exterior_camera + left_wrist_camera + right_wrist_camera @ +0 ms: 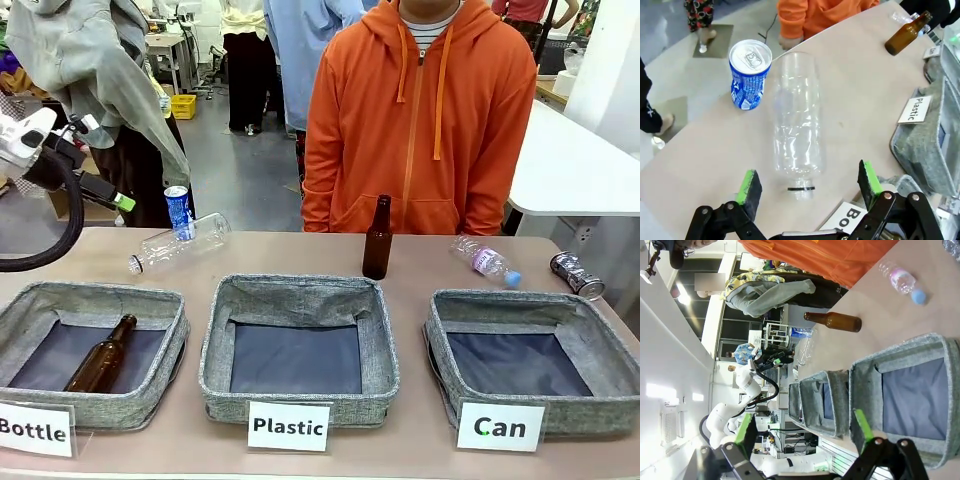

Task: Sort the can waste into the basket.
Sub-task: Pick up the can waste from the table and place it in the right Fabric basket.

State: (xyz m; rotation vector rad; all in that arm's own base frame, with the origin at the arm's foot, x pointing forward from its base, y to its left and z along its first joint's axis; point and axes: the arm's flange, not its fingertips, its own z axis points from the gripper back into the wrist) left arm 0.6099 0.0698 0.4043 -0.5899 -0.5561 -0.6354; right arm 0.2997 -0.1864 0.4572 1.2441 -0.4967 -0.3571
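Note:
A blue can stands upright at the table's far left edge, next to a clear plastic bottle lying on its side. In the left wrist view my left gripper hovers open above that bottle's neck, and the blue can stands beyond its left finger. A silver can with dark print lies on its side at the far right. The grey basket with the "Can" sign sits front right, holding nothing. My right gripper is open and raised well clear of that basket.
A "Plastic" basket sits in the middle. The "Bottle" basket at the left holds a brown bottle. Another brown bottle stands mid-table, with a small plastic bottle to its right. A person in an orange hoodie stands at the far side.

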